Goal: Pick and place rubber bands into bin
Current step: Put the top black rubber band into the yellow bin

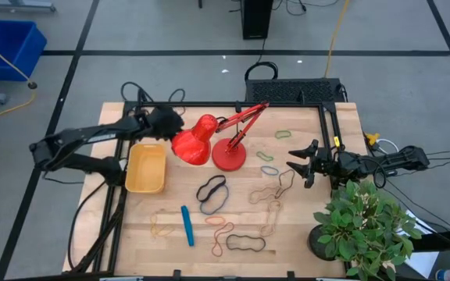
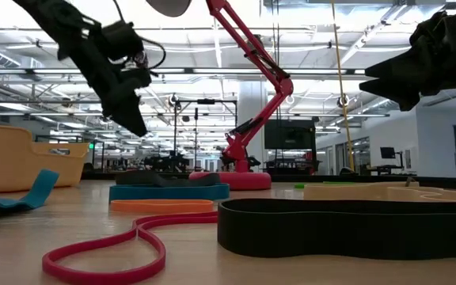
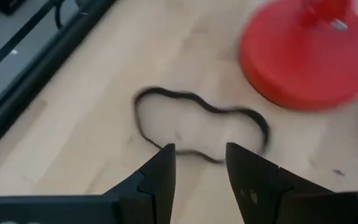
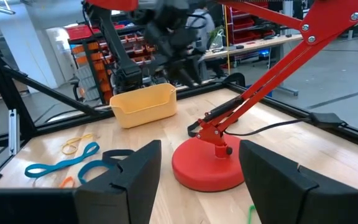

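Black and thin, the rubber band (image 3: 197, 124) lies flat on the wood just beyond my half-open, empty left gripper (image 3: 201, 163), long axis crosswise to the fingers, near rim hidden behind them, beside the red lamp base (image 3: 303, 59).

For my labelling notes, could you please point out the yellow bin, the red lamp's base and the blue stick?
yellow bin (image 1: 146, 168), high view, middle of its floor.
red lamp's base (image 1: 229, 156), high view, top of the round disc.
blue stick (image 1: 187, 225), high view, mid-length.
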{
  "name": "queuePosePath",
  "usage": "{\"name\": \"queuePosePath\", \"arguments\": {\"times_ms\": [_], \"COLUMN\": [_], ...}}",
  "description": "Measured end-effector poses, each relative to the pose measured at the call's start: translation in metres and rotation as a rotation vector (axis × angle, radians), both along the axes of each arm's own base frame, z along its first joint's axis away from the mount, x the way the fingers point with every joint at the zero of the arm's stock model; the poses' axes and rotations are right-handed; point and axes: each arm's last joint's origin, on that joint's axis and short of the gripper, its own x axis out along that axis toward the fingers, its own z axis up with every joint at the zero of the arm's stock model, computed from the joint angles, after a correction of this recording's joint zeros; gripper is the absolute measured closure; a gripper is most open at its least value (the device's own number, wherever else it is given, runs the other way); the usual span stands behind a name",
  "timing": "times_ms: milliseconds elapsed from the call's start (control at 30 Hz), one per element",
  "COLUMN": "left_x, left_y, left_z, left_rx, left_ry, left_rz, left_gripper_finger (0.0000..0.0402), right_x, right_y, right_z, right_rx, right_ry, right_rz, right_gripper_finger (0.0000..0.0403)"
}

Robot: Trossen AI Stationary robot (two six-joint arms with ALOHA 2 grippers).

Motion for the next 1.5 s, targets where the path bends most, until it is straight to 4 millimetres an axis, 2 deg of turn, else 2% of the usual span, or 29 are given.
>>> {"name": "queuePosePath", "arguments": {"times_ms": [200, 500, 800, 1167, 1300, 1500], "left_x": [0.005, 0.021, 0.022, 0.023, 0.023, 0.021], "left_y": [0.023, 0.033, 0.035, 0.031, 0.031, 0.035], "left_z": [-0.01, -0.027, -0.03, -0.032, -0.032, -0.028], "left_rx": [-0.021, -0.034, -0.02, -0.08, -0.081, -0.095], "left_ry": [-0.073, -0.103, -0.091, -0.087, -0.089, -0.06], "left_rz": [0.079, 0.111, 0.157, 0.205, 0.227, 0.284], "left_gripper_finger": [0.0254, 0.0254, 0.0252, 0.0151, 0.0135, 0.0133], "right_x": [0.0, 0.0, 0.0, 0.0, 0.0, 0.0], "right_y": [0.0, 0.0, 0.0, 0.0, 0.0, 0.0], "right_z": [0.0, 0.0, 0.0, 0.0, 0.0, 0.0], "right_rx": [0.0, 0.0, 0.0, 0.002, 0.029, 0.032], "right_ry": [0.0, 0.001, 0.001, 0.0, -0.007, -0.008], "right_rz": [0.0, -0.001, -0.001, -0.002, -0.002, -0.002], "right_gripper_finger": [0.0193, 0.0193, 0.0193, 0.0193, 0.0193, 0.0193]}}
